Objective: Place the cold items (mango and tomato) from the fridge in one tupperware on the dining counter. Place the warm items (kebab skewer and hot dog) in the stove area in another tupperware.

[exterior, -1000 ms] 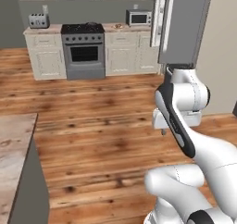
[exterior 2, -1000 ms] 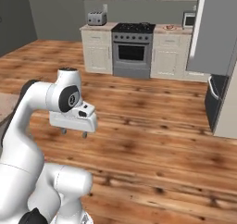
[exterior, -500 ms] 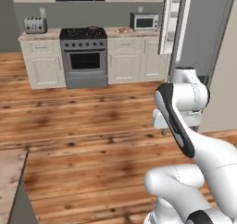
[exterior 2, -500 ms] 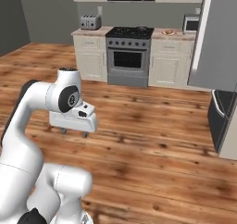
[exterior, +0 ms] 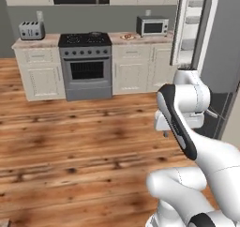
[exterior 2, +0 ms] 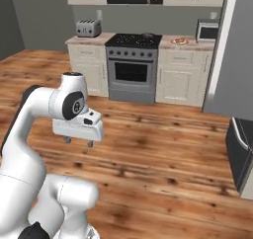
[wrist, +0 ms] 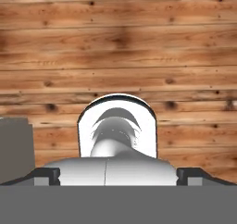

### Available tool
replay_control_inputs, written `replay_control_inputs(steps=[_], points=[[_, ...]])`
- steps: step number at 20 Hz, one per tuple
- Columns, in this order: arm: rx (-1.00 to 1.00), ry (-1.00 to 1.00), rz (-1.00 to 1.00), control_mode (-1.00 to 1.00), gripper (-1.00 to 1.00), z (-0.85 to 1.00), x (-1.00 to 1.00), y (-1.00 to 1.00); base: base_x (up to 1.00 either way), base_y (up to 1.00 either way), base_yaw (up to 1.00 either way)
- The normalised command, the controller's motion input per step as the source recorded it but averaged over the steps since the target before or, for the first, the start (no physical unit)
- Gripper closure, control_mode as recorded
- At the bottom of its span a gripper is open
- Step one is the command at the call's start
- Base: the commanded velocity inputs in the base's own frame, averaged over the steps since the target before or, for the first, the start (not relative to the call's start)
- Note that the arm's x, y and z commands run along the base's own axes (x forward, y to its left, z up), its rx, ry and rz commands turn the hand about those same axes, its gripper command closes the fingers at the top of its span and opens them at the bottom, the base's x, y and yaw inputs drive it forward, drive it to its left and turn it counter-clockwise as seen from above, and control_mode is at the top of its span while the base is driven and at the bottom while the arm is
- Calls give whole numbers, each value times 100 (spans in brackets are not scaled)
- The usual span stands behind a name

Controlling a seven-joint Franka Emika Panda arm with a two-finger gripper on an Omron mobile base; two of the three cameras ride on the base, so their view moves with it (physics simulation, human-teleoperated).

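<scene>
The stove area [exterior: 85, 64] stands at the back, a steel range between cream cabinets; in the right base view the stove [exterior 2: 132, 65] sits centre-back. A small tan-and-red item [exterior: 127, 36] lies on the marbled top to the right of the range [exterior 2: 180, 41]; it is too small to name. The dark-grey fridge [exterior: 227, 48] is at the right with its door [exterior: 190, 24] open, showing white shelves. My gripper [exterior 2: 79, 142] hangs open and empty over the wooden floor, pointing down, far from the stove. The mango, tomato and tupperware are out of view.
A toaster [exterior: 31, 30] sits on the left cabinet top and a microwave [exterior: 152, 26] on the right one. Bare wooden floor [exterior: 70, 151] stretches between me and the cabinets. A dark fridge part [exterior 2: 242, 154] juts in low at the right.
The whole picture has shifted: the base has driven nearer the stove, which now looks larger, and the dining counter has slid out at lower left. The arm keeps its pose, gripper still open.
</scene>
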Motion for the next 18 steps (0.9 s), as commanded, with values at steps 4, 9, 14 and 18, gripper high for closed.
replay_control_inputs(steps=[4, 9, 14, 18], points=[[0, 0, 0, 100, -100, 0, 0, 0, 100, 0, -2], [0, 0, 0, 100, -100, 0, 0, 0, 100, 0, -1], [0, 0, 0, 100, -100, 0, 0, 0, 100, 6, -1], [0, 0, 0, 100, -100, 0, 0, 0, 100, 18, -7]])
